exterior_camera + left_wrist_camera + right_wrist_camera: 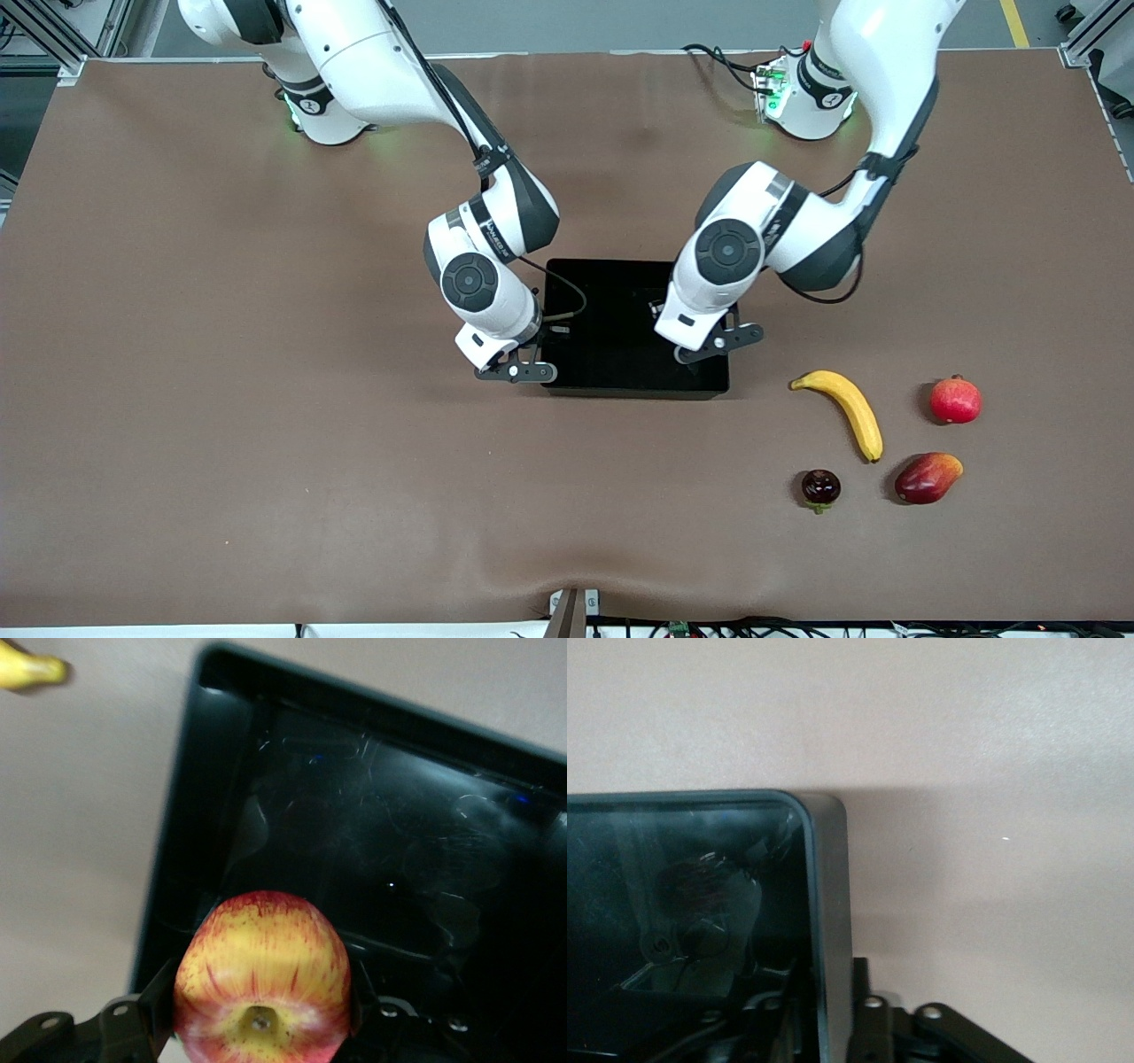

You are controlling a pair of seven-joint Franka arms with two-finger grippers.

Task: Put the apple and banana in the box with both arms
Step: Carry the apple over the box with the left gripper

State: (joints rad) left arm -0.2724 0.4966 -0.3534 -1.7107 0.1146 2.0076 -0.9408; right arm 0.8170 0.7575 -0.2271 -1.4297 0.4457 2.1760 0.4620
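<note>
The black box (611,310) lies at the table's middle. My left gripper (713,341) is over the box's end toward the left arm. In the left wrist view it (261,992) is shut on the apple (261,979), red and yellow, dimple facing the camera, above the box (381,815) near its wall. The apple is hidden in the front view. My right gripper (530,368) straddles the box wall at the right arm's end. In the right wrist view it (828,997) is opening around that wall (830,868). The banana (848,410) lies on the table toward the left arm's end; its tip also shows in the left wrist view (27,669).
Near the banana lie a round red fruit with a crown tip (956,400), a red-orange mango (927,478) and a small dark fruit (820,487). All are nearer to the front camera than the box.
</note>
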